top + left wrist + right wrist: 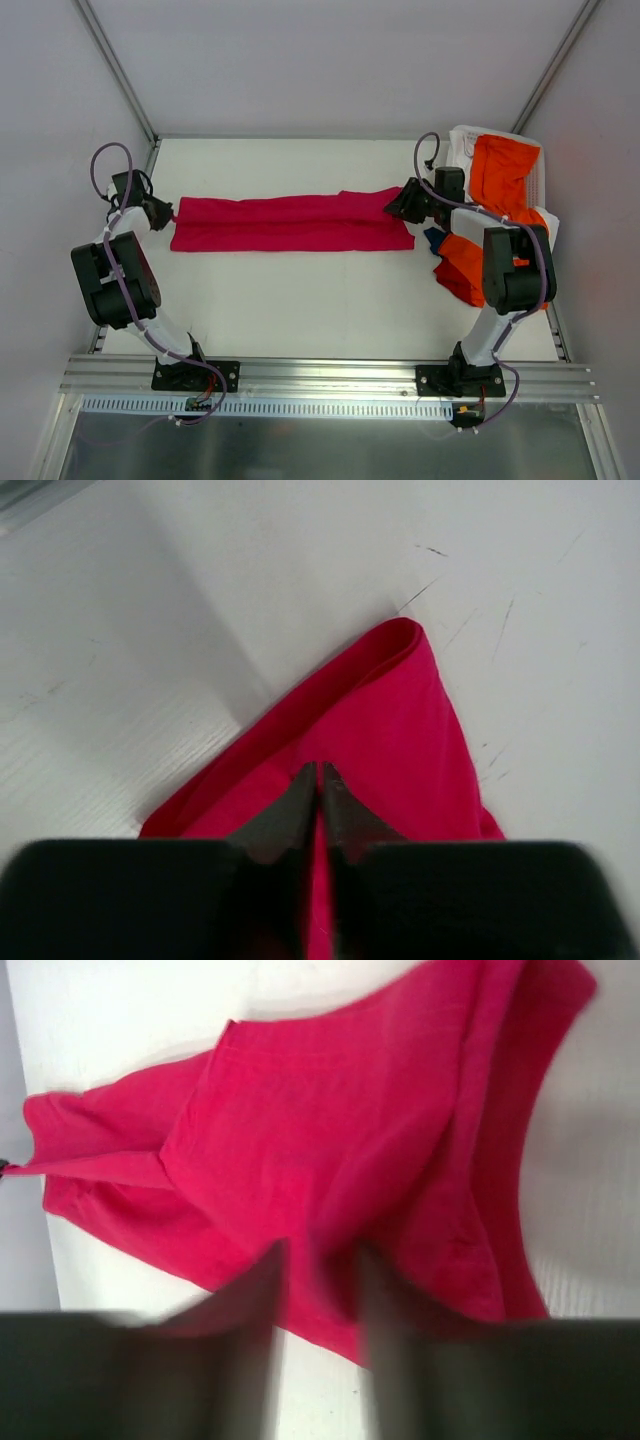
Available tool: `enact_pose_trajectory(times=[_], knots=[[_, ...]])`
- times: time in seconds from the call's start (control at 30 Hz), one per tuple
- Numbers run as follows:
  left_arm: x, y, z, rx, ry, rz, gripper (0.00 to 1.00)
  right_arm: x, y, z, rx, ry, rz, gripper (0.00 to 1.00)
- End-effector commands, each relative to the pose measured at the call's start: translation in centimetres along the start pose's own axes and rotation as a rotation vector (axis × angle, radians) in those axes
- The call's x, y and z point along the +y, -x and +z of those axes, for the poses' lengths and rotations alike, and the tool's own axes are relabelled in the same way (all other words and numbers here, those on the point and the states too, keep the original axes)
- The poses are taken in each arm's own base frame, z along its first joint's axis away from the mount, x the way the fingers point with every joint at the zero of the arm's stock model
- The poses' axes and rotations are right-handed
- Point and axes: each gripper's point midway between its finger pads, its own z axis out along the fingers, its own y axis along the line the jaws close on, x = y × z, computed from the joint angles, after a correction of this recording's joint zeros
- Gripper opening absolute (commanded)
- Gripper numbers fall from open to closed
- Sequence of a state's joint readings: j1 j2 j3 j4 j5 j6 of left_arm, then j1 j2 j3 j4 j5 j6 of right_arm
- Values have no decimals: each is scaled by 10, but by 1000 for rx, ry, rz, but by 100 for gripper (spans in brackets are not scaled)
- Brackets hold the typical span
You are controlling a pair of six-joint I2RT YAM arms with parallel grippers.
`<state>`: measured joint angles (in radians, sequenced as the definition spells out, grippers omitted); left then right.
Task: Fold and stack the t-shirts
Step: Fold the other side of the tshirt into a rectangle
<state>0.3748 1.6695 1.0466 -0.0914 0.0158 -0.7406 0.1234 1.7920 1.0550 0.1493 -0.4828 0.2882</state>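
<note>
Above: crimson shirt (pixel 290 224), a long strip on table (pixel 300 300) between left claw (pixel 165 213) and right claw (pixel 400 205); orange shirt (pixel 500 175) heaped far right.
Left wrist: left claw (pixel 318 775) pinched tight on crimson cloth.
Right wrist: right claw (pixel 320 1260) parted over cloth, blurred.

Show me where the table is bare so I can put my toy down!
Bare white table lies between the long crimson cloth t-shirt and the metal rail at the near edge, and again between that shirt and the back wall. It is crowded on the right, where the crumpled orange cloth t-shirt heaps beside the right arm.
</note>
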Motion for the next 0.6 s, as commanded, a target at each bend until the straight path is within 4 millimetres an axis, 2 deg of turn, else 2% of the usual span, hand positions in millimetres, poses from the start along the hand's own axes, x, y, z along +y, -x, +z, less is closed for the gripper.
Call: enact_pose_trajectory(times=[0.0, 0.03, 0.07, 0.1, 0.17, 0.2, 0.3, 0.33, 0.4, 0.43, 0.47, 0.5, 0.53, 0.57], knots=[[2, 14, -9, -60, 10, -8, 36, 9, 4, -14, -34, -12, -51, 79], [4, 14, -9, -55, 24, -13, 66, 5, 1, -15, -27, -27, -44, 99], [9, 14, -8, -57, 50, -17, 93, 2, 0, -15, -27, -46, -40, 99], [14, 11, -9, -52, 76, -31, 99, 1, -1, -17, -28, -52, -33, 100], [18, 16, -16, -83, 99, -46, 99, -3, -8, -20, -27, -68, -25, 100], [17, 19, -20, -97, 93, -56, 99, 4, -3, -28, -54, -62, -38, 100], [-1, 30, -41, -150, 30, -47, 99, 9, -4, -42, -99, -113, -83, 99], [-16, 35, -50, -171, -26, -34, 99, 19, 2, -54, -138, -124, -119, 99], [-40, 33, -56, -152, -107, 4, 99, 30, 7, -65, -178, -133, -151, 100], [-69, 25, -62, -118, -201, 38, 99, 42, 11, -77, -212, -133, -179, 100], [-86, 19, -65, -96, -257, 70, 99, 49, 14, -83, -235, -132, -194, 99], [-104, 10, -68, -68, -316, 125, 99, 55, 18, -89, -261, -130, -204, 99], [-142, -11, -76, -3, -420, 197, 99, 56, 12, -93, -253, -148, -211, 100], [-161, -23, -80, 14, -469, 276, 99, 65, 14, -103, -279, -134, -226, 100]])
